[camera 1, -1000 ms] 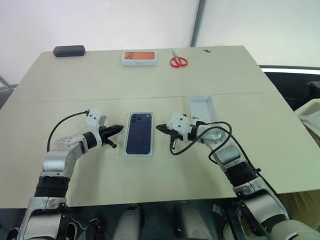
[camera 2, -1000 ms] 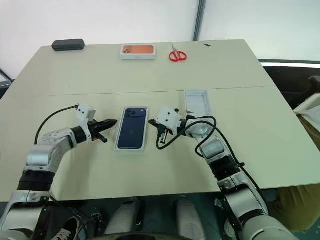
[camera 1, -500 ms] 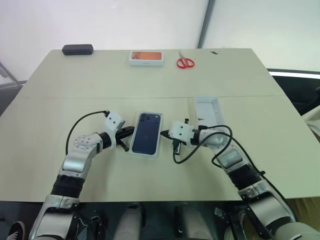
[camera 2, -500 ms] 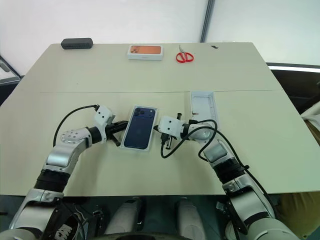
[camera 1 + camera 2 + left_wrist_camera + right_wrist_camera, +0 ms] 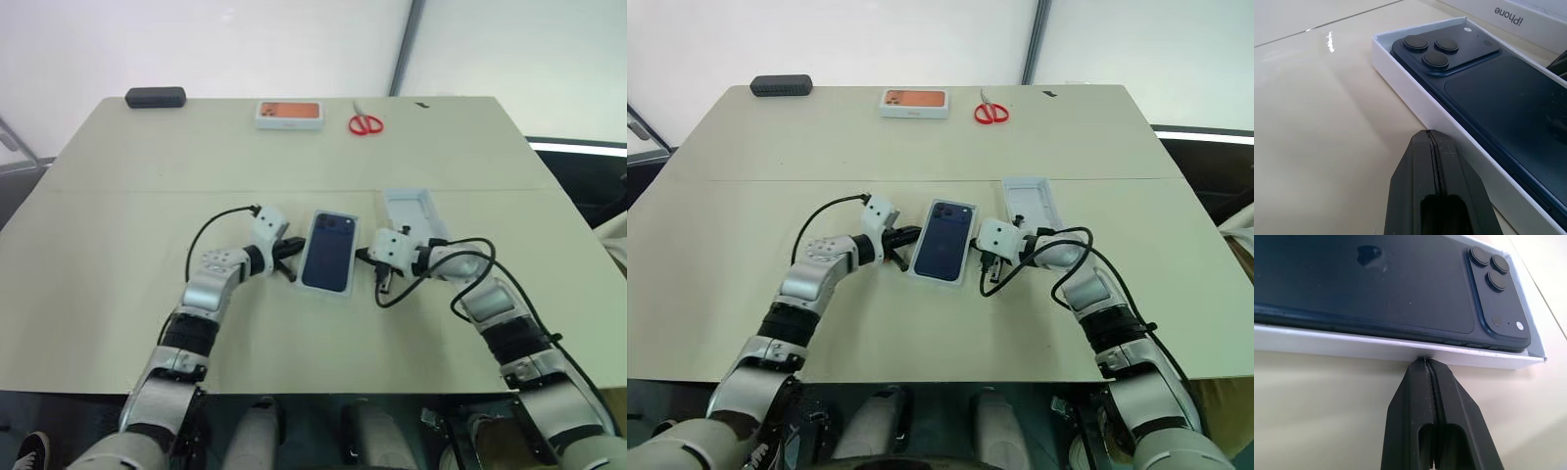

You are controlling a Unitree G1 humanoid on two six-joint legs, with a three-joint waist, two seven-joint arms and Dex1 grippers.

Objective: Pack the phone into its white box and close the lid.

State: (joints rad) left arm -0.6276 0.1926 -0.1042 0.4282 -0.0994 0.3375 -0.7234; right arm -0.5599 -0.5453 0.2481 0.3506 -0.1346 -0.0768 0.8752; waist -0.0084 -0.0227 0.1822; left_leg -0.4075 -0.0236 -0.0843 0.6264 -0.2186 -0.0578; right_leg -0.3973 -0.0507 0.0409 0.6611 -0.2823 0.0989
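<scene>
The phone [image 5: 328,262] is dark navy blue with a matte back and black camera lenses. The white box [image 5: 1415,100] around it is plain white card. The lid [image 5: 409,211] beside it is white, grey-toned inside. My left gripper [image 5: 1432,147] and right gripper [image 5: 1425,367] have black fingers on white housings with black cables. The bench [image 5: 118,245] is pale beige. At its far edge lie an orange-printed box [image 5: 289,114], red-handled scissors [image 5: 364,123] and a black case [image 5: 155,97].
</scene>
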